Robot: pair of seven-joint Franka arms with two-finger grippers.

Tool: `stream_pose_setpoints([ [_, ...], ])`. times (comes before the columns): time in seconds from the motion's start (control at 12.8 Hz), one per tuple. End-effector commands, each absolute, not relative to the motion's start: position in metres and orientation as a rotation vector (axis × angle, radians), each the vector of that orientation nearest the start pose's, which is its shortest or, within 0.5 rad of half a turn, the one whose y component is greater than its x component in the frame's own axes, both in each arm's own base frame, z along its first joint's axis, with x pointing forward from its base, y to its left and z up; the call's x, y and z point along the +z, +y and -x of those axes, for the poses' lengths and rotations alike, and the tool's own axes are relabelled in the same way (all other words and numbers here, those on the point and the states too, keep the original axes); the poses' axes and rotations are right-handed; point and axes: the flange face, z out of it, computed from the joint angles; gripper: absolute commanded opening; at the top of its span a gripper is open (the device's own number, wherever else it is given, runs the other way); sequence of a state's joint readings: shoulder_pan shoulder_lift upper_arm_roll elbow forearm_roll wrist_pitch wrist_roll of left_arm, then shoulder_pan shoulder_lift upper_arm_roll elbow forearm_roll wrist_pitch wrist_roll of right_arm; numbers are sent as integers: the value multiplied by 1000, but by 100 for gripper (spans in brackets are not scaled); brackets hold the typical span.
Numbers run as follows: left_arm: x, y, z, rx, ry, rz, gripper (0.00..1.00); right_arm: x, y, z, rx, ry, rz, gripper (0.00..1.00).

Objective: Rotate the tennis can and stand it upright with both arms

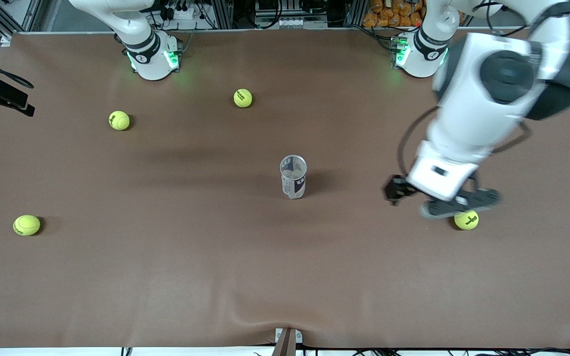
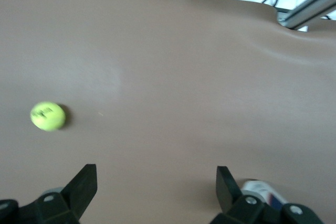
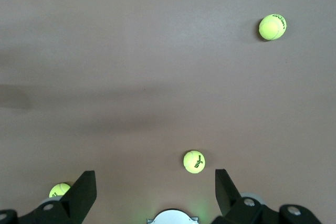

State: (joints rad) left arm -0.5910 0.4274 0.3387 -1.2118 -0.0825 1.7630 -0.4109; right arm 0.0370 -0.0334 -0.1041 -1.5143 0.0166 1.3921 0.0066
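Tennis can [image 1: 293, 176] stands upright mid-table, axis vertical, toward the right arm's end from the left gripper [image 2: 156, 192], nearer arm, fingers apart and empty; right gripper [image 3: 155, 195] spread wide, high up.

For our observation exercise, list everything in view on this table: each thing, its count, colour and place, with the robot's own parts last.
tennis can: one, clear with white, navy and red label, upright mid-table.
tennis balls: four, yellow-green; two nearer the bases, one toward the right arm's end, one under the left end effector.
table: one, brown.
left end effector: open, over the table beside the can.
right end effector: open, high over the table, waiting.
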Motion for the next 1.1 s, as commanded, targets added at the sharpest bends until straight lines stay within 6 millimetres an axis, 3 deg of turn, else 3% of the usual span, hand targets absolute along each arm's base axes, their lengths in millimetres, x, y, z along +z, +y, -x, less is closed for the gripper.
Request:
stream_pose_setpoints([
  [0.0, 573, -183, -652, -195, -94, 3116, 100, 658, -32, -525, 135, 100, 3112, 100],
  [0.23, 568, -133, -666, -179, -22, 3099, 100, 658, -32, -526, 121, 100, 3110, 100],
  [0.31, 562, -103, -673, -161, 5, 3106, 100, 660, -32, -527, 99, 100, 3111, 100],
  [0.47, 551, -77, -679, -129, 11, 3159, 100, 660, -32, -528, 94, 100, 3109, 100],
  [0.55, 550, -78, -679, -123, 27, 3181, 100, 660, -32, -528, 94, 100, 3109, 100],
  [0.63, 552, -63, -679, -125, 10, 3174, 100, 660, -33, -528, 94, 102, 3109, 100],
  [0.78, 571, -44, -664, -69, 14, 3160, 100, 660, -32, -528, 94, 100, 3109, 100],
  [1.02, 615, -36, -640, -111, -45, 3077, 100, 659, -33, -528, 97, 102, 3109, 100],
])
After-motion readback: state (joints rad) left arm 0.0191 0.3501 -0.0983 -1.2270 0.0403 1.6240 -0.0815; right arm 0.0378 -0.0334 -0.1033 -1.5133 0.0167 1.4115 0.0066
